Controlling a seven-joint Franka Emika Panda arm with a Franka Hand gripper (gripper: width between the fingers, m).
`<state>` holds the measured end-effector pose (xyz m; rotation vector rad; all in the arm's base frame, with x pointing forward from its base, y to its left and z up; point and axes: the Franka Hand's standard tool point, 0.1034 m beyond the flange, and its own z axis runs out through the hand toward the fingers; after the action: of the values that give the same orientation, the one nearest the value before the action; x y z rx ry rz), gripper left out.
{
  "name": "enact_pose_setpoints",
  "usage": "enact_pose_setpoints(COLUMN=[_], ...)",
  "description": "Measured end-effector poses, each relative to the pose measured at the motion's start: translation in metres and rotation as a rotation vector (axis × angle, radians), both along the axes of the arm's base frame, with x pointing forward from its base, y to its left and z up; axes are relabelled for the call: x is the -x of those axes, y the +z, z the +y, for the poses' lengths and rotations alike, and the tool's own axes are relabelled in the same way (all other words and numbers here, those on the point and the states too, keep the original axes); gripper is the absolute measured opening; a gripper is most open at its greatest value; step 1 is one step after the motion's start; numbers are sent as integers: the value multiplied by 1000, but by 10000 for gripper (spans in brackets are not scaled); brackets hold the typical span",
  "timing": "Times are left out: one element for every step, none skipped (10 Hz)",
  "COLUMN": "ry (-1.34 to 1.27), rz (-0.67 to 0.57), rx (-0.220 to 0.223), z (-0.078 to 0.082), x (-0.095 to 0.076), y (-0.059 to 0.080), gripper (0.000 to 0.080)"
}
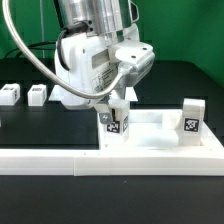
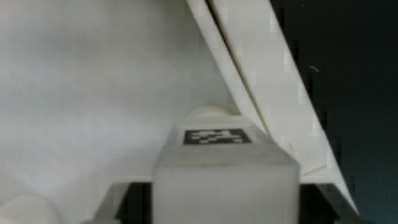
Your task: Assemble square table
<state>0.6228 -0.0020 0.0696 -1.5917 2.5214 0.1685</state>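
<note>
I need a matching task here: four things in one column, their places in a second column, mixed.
1 middle leg block
2 leg block on the exterior view's right
3 leg block on the exterior view's far left
4 tabletop

A on the black table
B flat below the arm
C in the gripper
D upright at the tabletop's edge

Pairs: 1-C, 2-D, 3-A, 4-B

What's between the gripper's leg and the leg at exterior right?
Only the slab and a small white round piece lie between the held leg and the right leg; the exterior view shows it.
</note>
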Motion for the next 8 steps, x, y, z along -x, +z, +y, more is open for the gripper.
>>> enact_pose_setpoints(ry=[148,361,501,547,622,706,862,1061], rz=[-28,-70,-83,-89,-98,-110,-129,-151], rx=[14,33,57,61,69,76,102,140], z=[-1,-1,3,1,-1,-1,-2,1], x=[-1,-4,-5,-4,-4,-3,-4,-5], y=[1,4,5,4,3,3,2,1], gripper=[539,539,614,642,648,648,648,649])
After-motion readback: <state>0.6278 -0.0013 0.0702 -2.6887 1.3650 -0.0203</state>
